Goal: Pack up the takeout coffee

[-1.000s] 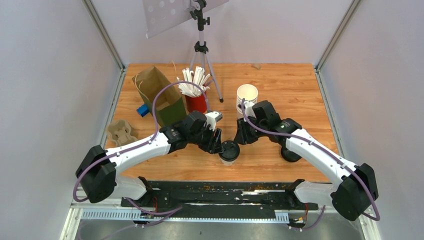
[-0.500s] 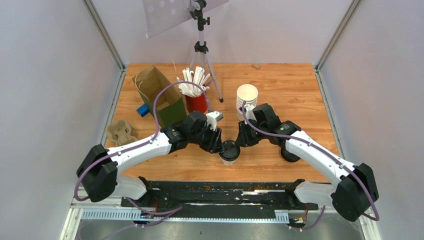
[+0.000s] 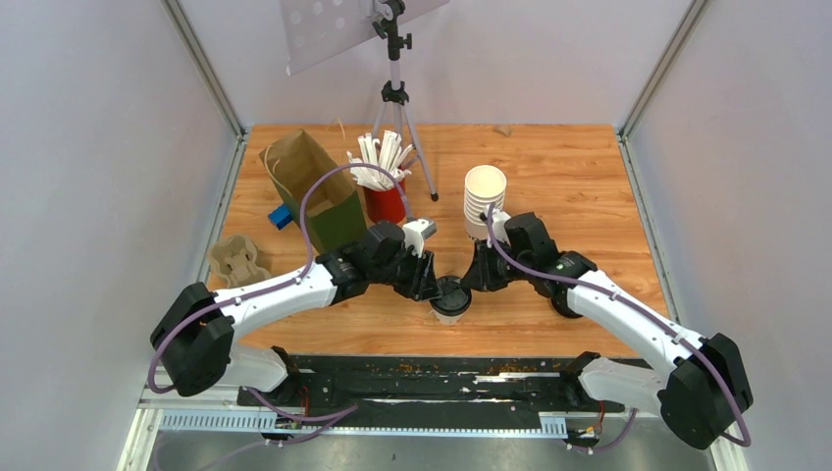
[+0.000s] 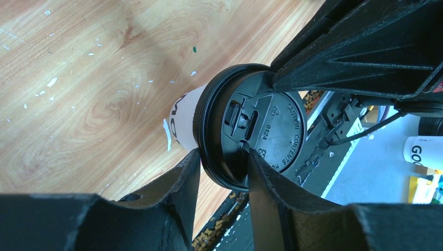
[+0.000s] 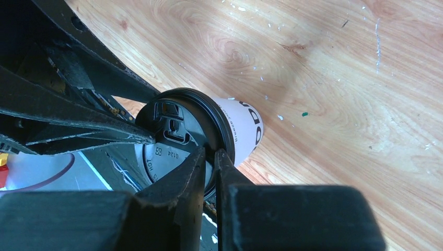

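Cup (image 3: 450, 310) is white paper and stands upright on the table (image 3: 589, 177), centre, close to the near edge, between the two arms. Black lid (image 4: 261, 125) sits on its mouth. I can't tell if it's fully snapped down.

Left gripper (image 4: 222, 159) comes in from the left and straddles the lid's rim. One finger (image 4: 183, 183) is at the outer edge of the rim and the other is over the lid's top. The jaws stand part-way apart with the rim in the gap. It's black on black, so I can't tell whether the pads actually bite.

Right gripper (image 5: 210, 156) comes in from the opposite side. Its jaws are almost together, leaving a thin slit with the lid's rim in it, so I read that as clenched on the lid. From the left wrist camera, the right gripper's body touches the far edge of the lid. The cup's side with dark print shows below the lid in both wrist views.

Further out:
- A stack of white cups (image 3: 485, 201) stands just behind the right gripper, lidless.
- A red cup (image 3: 387, 204) full of white straws (image 3: 378, 157) stands behind the left gripper.
- A brown paper bag (image 3: 316, 186) stands open and upright to the left of the red cup, with a small blue item (image 3: 282, 216) at its base.
- A cardboard cup carrier (image 3: 237, 260) sits at the table's left edge, well apart from the cup.
- A tripod (image 3: 394, 98) stands at the back centre.
- A round black object (image 3: 567, 299) sits beside the right arm, partly hidden, and I can't identify it.
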Robot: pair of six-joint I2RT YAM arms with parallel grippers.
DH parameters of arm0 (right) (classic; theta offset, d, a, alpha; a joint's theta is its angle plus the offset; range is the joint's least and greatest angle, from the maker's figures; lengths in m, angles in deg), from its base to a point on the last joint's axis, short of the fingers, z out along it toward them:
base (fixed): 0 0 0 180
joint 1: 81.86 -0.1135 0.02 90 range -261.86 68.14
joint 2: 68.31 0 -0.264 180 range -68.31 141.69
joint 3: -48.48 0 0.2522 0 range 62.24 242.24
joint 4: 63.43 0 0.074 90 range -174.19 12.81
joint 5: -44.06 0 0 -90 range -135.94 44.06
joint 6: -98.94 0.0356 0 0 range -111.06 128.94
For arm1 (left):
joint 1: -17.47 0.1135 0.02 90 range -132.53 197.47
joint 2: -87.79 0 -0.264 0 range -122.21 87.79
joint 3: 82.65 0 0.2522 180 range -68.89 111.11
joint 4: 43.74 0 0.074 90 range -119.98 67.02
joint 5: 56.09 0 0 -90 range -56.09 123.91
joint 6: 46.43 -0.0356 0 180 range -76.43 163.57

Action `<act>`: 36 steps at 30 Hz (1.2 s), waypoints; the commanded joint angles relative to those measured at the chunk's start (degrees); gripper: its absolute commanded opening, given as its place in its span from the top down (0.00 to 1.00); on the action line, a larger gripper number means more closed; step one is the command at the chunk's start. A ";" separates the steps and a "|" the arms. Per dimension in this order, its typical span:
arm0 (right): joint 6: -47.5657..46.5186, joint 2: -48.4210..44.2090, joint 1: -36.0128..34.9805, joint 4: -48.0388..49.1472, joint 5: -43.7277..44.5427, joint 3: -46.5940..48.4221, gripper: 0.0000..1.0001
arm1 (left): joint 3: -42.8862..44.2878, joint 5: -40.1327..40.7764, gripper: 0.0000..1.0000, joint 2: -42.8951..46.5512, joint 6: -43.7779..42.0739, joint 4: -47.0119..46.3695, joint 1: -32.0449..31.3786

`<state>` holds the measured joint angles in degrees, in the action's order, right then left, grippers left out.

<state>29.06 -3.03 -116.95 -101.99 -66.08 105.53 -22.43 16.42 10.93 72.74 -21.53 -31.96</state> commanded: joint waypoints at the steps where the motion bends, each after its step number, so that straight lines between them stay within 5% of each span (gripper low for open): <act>1: 1.43 1.13 -0.29 -5.70 2.65 -4.16 0.88 | -3.53 3.20 0.55 -2.70 -0.41 3.70 -0.25; 15: -0.51 -1.78 -0.15 -15.85 3.28 16.23 0.72 | 14.95 4.55 0.42 -0.53 -4.85 15.45 -0.22; 20: -0.01 -5.29 -0.21 -19.07 7.18 19.43 0.53 | 21.11 7.95 0.33 1.07 -7.42 22.01 -0.19; 27: -1.29 -11.37 -0.16 -21.22 17.26 22.10 0.16 | 28.69 14.95 0.01 8.75 -10.31 31.54 -0.22; 30: -2.44 -11.52 -0.21 -22.32 23.87 24.02 0.01 | 30.21 17.38 0.00 12.24 -10.71 35.27 -0.23; 36: -6.91 -7.72 -0.18 -20.62 32.60 29.57 0.01 | 27.40 21.50 0.00 20.28 -9.46 37.81 -0.23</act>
<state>26.00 -13.39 -116.98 -123.91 -42.46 130.01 6.01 34.34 27.15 63.78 12.53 -32.00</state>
